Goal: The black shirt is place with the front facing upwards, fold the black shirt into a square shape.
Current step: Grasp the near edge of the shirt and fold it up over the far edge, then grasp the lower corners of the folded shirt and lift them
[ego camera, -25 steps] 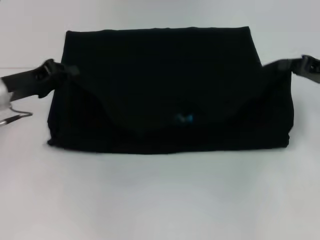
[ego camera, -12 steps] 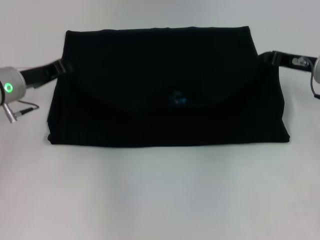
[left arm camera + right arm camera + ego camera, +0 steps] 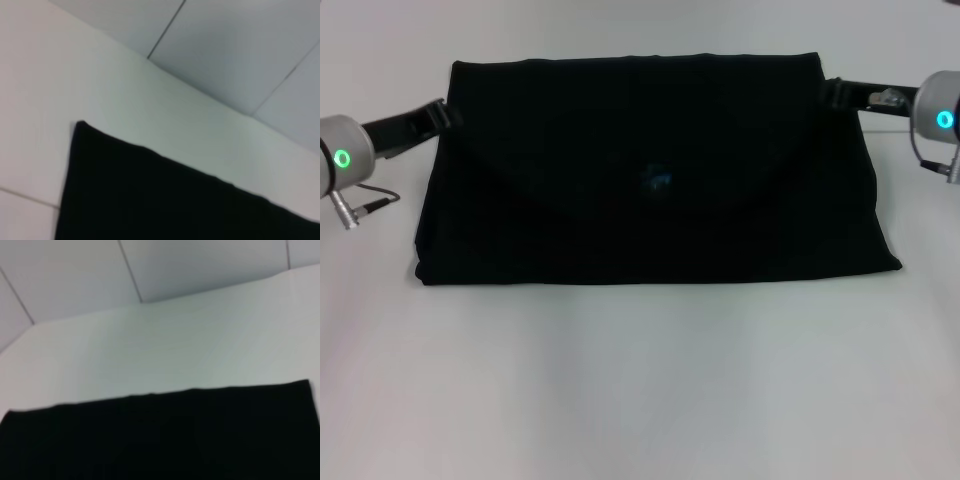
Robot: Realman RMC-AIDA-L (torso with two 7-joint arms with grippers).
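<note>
Black shirt (image 3: 655,180) lies folded on the tabletop (image 3: 640,380); left gripper (image 3: 440,115) and right gripper (image 3: 830,93) flank its far corners, both nearly closed, pinching the cloth.

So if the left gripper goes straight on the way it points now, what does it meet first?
The black shirt: the left gripper points at its far left corner and is already pinching it.

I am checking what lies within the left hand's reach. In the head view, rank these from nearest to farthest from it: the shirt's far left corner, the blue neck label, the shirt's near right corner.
1. Far left corner of the black shirt, right beside the left hand.
2. Blue neck label, mid-shirt.
3. Near right corner, on the opposite side, nearer the right hand.
</note>
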